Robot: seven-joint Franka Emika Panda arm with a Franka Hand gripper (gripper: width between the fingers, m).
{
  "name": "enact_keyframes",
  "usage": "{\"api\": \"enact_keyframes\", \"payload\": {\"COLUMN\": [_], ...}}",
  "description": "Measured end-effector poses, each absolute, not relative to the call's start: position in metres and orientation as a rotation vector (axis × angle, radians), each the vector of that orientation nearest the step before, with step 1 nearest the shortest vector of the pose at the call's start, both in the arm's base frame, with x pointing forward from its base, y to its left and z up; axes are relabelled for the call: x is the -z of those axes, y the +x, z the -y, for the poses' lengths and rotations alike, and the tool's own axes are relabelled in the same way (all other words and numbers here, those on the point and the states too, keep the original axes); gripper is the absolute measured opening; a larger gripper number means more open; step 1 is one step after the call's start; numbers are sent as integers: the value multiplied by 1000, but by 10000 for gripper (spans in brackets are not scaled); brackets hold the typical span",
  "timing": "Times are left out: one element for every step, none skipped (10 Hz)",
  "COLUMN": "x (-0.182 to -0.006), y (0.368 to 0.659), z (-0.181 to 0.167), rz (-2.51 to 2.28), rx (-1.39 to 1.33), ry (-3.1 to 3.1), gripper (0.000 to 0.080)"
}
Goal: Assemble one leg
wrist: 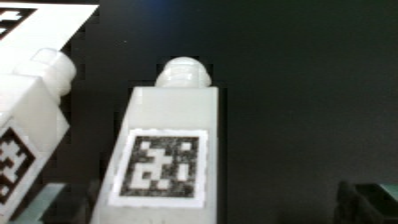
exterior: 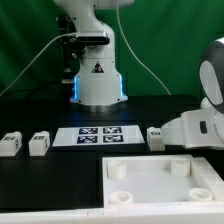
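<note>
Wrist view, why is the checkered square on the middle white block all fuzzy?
Wrist view: the small white plastic rectangular leg fills much of the frame and is soft-focused, so its tag has smeared edges. Exterior view: sharper, though the white robot base shows a blue glow.

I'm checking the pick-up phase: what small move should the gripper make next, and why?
Probably close the gripper on the leg now, as it is already down around it. In the wrist view its fingers stand wide apart and hold nothing, with the tagged leg lying roughly between them. A second leg lies close alongside, so the grip should be centred on the chosen one.
</note>
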State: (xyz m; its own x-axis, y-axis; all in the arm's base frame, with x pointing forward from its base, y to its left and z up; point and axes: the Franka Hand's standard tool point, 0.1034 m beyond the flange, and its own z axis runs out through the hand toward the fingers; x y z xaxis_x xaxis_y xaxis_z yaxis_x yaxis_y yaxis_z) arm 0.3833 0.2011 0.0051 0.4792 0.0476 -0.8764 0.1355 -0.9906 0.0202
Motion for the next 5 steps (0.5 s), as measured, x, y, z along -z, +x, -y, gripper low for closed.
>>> {"api": "enact_keyframes", "payload": {"x": [-5,-4,-4,-3,-3], "y": [382,383,384,384,383], "z": [-201,-201,-201,-201,-201], "rz": [-166,-167,-167,-167,-167], "rx": [1555,1552,1548,1549,1549], "ry": [2625,2629,2633,2633,2632], "gripper": [649,649,649,649,521]}}
